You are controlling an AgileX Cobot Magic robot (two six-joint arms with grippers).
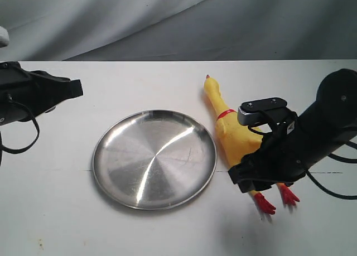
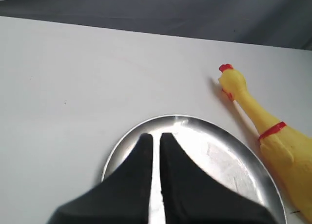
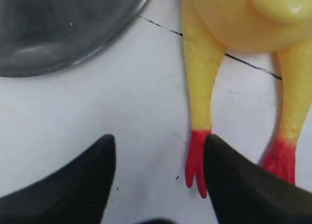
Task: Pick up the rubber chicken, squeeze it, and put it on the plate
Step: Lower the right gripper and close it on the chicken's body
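Note:
The rubber chicken (image 1: 228,128) lies flat on the white table just right of the plate (image 1: 154,158), head toward the back and red feet toward the front. My right gripper (image 1: 251,179) hovers over its legs, covering its lower body. In the right wrist view that gripper (image 3: 158,153) is open; one red foot (image 3: 197,160) lies just inside one finger (image 3: 234,180), the other leg outside it, and the chicken's body (image 3: 234,19) and the plate's rim (image 3: 58,29) show beyond. My left gripper (image 2: 155,138) is shut and empty, above the plate's (image 2: 229,160) edge, with the chicken (image 2: 273,136) off to the side.
A grey cloth backdrop (image 1: 223,22) hangs behind the table. A thin dark line (image 1: 44,169) runs across the tabletop under the plate and the chicken. The left arm (image 1: 33,94) sits at the table's left edge, with a loop of cable below it.

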